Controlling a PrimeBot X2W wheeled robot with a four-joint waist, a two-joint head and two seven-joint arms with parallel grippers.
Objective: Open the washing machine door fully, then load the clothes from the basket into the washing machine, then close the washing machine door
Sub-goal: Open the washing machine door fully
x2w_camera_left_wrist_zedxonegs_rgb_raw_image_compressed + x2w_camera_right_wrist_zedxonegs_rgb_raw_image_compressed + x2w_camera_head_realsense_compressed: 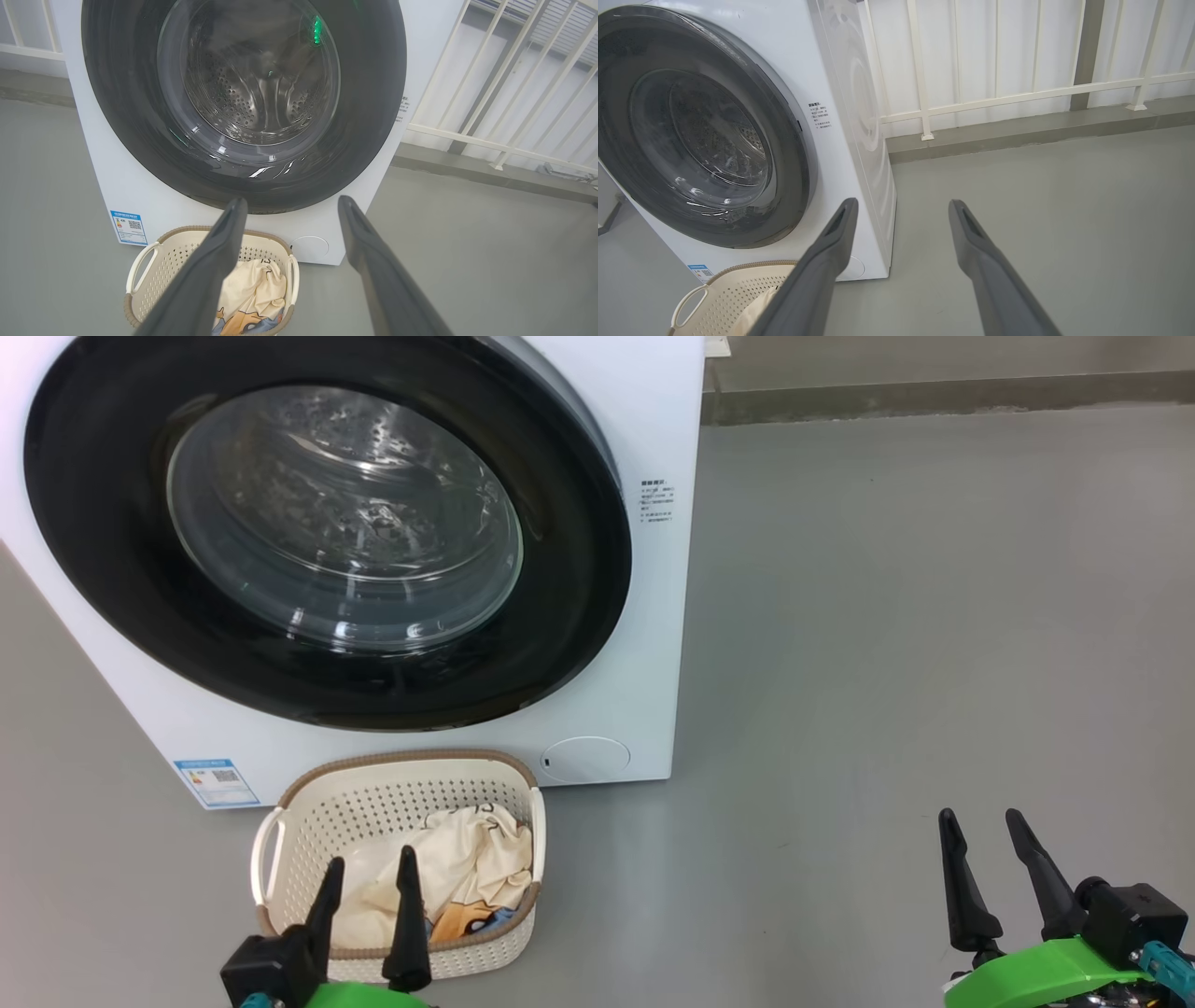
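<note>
The washing machine door (327,537) is seen lying against the front of the washing machine (644,616), so the opening step is judged not yet done. The basket (373,807) is set on the floor just below the door, with the clothes (467,868) heaped inside. The left end effector (371,855), near the basket, and the right end effector (982,814), well apart from it, are held spread and empty. A slip off the glossy rim is to be feared, as no handle is seen; the basket could also be knocked aside.
</note>
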